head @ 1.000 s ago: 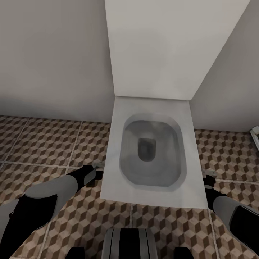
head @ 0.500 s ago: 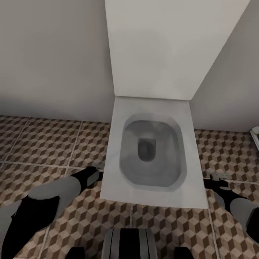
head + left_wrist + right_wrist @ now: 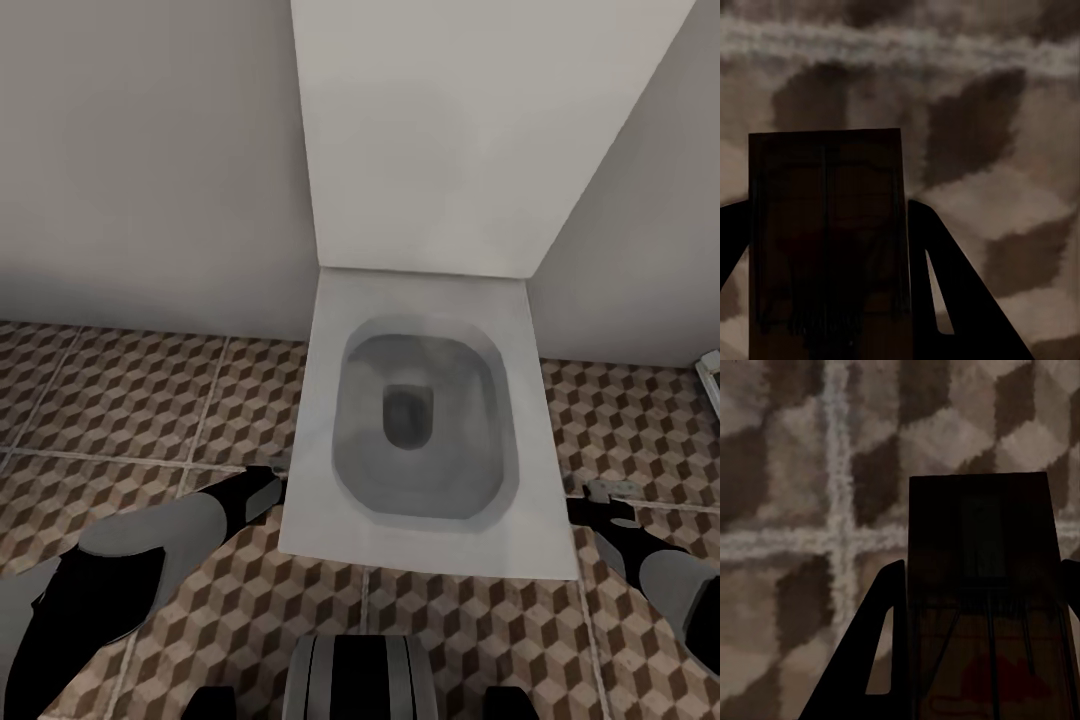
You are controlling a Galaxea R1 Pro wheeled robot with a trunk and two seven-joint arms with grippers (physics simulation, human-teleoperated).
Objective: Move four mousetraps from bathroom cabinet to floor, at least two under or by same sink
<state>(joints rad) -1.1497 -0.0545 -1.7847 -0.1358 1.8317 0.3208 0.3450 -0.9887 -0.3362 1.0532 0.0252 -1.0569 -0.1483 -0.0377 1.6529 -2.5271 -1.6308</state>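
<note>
Cube-patterned bathroom floor [image 3: 130, 400] lies below; each arm's fingers [image 3: 945, 285] [image 3: 881, 645] clamp a mousetrap [image 3: 825, 240] [image 3: 982, 592].

**Standing in a home bathroom**

I am looking down at a white, square-edged ceramic toilet [image 3: 428, 420] with its lid raised against plain grey walls [image 3: 150, 150]. Square floor tiles printed with brown, beige and white cubes [image 3: 120, 390] are spreading around it, pale grout lines between them.

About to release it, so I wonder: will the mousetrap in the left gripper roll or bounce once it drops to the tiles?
Probably neither: the mousetrap is a flat rectangular slab, so it should land flat. It looks stiff and likely light.
</note>
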